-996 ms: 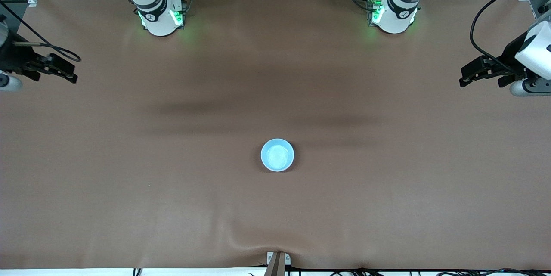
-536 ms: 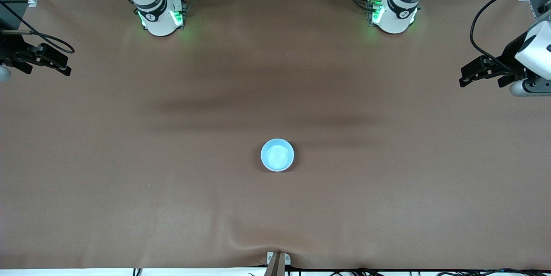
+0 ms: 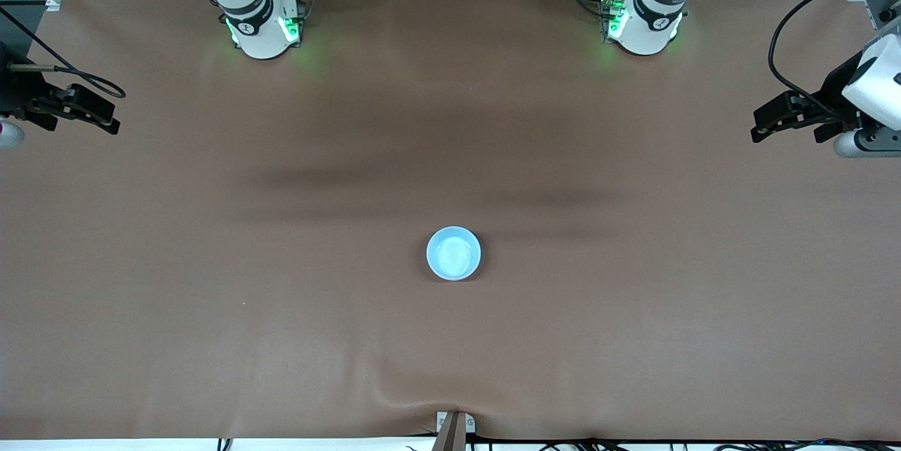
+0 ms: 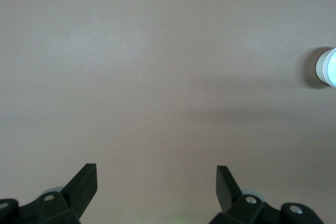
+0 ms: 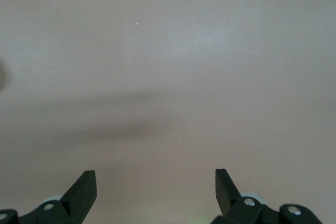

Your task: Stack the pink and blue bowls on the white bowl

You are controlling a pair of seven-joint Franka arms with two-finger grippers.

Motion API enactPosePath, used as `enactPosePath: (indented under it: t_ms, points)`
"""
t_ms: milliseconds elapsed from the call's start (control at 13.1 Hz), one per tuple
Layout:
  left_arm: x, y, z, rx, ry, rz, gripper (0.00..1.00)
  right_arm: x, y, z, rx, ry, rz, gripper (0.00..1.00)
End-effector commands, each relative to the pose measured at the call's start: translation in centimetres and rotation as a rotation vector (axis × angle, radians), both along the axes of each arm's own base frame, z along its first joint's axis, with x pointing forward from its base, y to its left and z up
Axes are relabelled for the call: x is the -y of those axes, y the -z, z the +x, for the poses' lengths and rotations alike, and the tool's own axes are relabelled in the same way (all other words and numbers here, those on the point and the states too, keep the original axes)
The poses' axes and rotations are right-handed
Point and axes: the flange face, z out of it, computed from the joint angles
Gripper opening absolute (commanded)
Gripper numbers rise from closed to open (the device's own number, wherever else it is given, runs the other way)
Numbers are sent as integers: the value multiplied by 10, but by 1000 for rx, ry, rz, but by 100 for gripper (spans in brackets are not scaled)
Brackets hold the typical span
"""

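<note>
A light blue bowl (image 3: pixel 453 253) stands upright mid-table, somewhat toward the front camera. It also shows at the edge of the left wrist view (image 4: pixel 328 66), with a pale whitish wall under its blue rim. I cannot tell whether that wall is the white bowl. The pink bowl is hidden. My left gripper (image 3: pixel 757 126) hangs open over the left arm's end of the table, with nothing between its fingers (image 4: pixel 156 170). Over the right arm's end, my right gripper (image 3: pixel 112 121) is open and holds nothing (image 5: pixel 155 173).
A brown cover (image 3: pixel 281 296) spreads over the whole table and ripples near a small clamp (image 3: pixel 454 426) at the edge nearest the front camera. The two arm bases (image 3: pixel 264 25) (image 3: pixel 644 22) stand along the edge farthest from that camera.
My right gripper drifted a little toward the bases' edge, then came partway back. The left arm and the blue bowl have not moved.
</note>
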Motion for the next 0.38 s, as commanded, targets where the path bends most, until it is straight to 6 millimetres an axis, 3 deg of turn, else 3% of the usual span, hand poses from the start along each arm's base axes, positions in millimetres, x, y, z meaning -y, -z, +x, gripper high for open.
enactPosePath:
  t_ms: [0, 306]
  points:
    - [2, -5, 1, 1, 0, 2, 100, 1, -2, 2, 4, 12, -8, 100]
    - [2, -5, 1, 1, -1, 0, 100, 2, 0, 3, 0, 12, -11, 100]
